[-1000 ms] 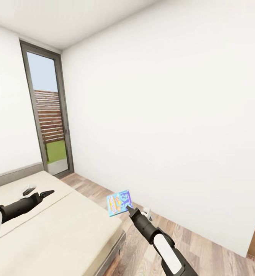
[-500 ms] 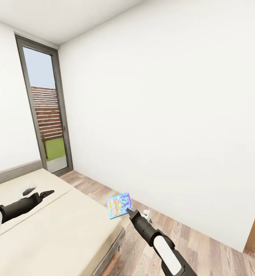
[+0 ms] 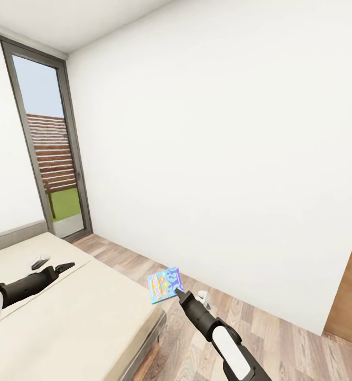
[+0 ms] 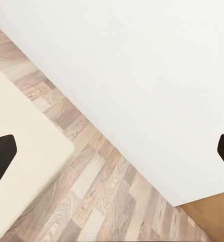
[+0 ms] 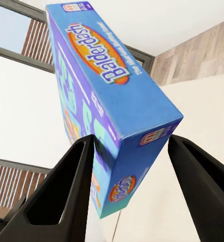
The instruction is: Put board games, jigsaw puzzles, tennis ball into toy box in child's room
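Observation:
A blue board game (image 3: pixel 165 284) with orange-yellow art hangs in the air past the foot of the bed (image 3: pixel 86 317), my right gripper (image 3: pixel 179 291) shut on its lower corner. The right wrist view shows the same board game (image 5: pixel 107 96), its cover reading "Balderdash", clamped between both fingers (image 5: pixel 66 191). My left gripper (image 3: pixel 66 266) hovers over the beige mattress, open and holding nothing, its fingertips (image 4: pixel 1 156) far apart. The table, toy box, jigsaw puzzles and tennis ball are out of view.
A white wall (image 3: pixel 223 159) runs ahead and to the right, with wood-plank floor (image 3: pixel 281 338) between it and the bed. A tall window (image 3: pixel 49 159) with brown slats stands at the left. A brown wooden panel (image 3: pixel 351 286) is at the right edge.
The whole view has swung to the right: the window has slid left and the brown panel has come further into view. Both arms keep their pose and the right gripper still holds the board game.

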